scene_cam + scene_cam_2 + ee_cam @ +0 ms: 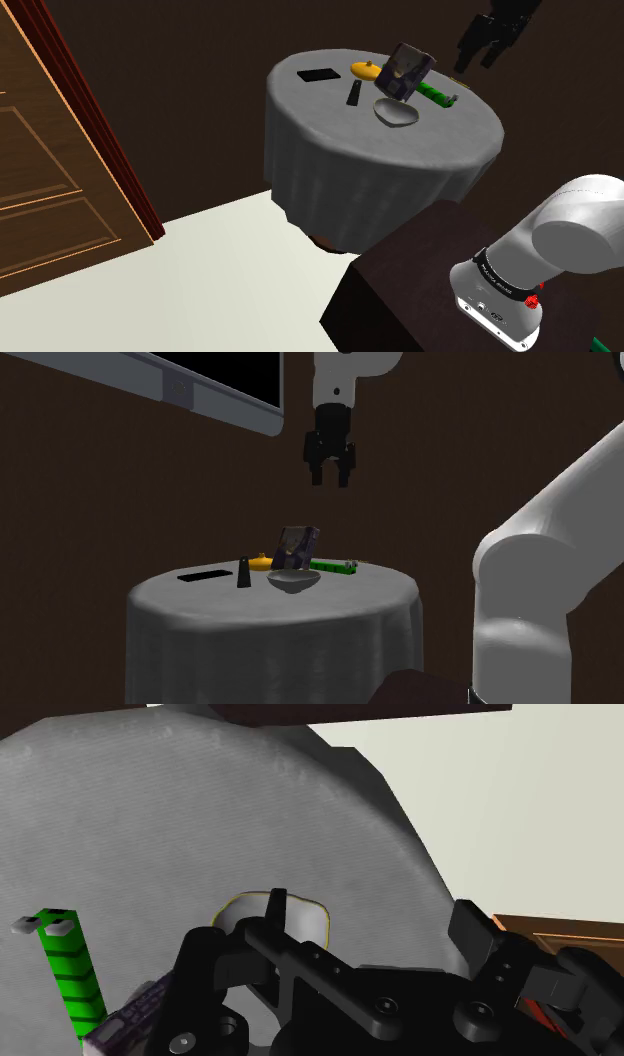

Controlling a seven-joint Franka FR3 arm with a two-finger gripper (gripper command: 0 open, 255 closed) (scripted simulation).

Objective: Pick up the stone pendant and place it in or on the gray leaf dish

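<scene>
A round table under a grey cloth carries the task's objects. The stone pendant is a small dark tapered piece standing near the table's middle, also seen as a dark cone. The gray leaf dish is a shallow pale bowl a little to the pendant's right in the shoulder view; it sits at the table's middle and shows past the fingers. My black gripper hangs high above the table's far side, open and holding nothing.
A purple box stands upright behind the dish. A green stick with white ends lies beside it, and a yellow disc and a flat black slab lie further left. A wooden door stands at the left.
</scene>
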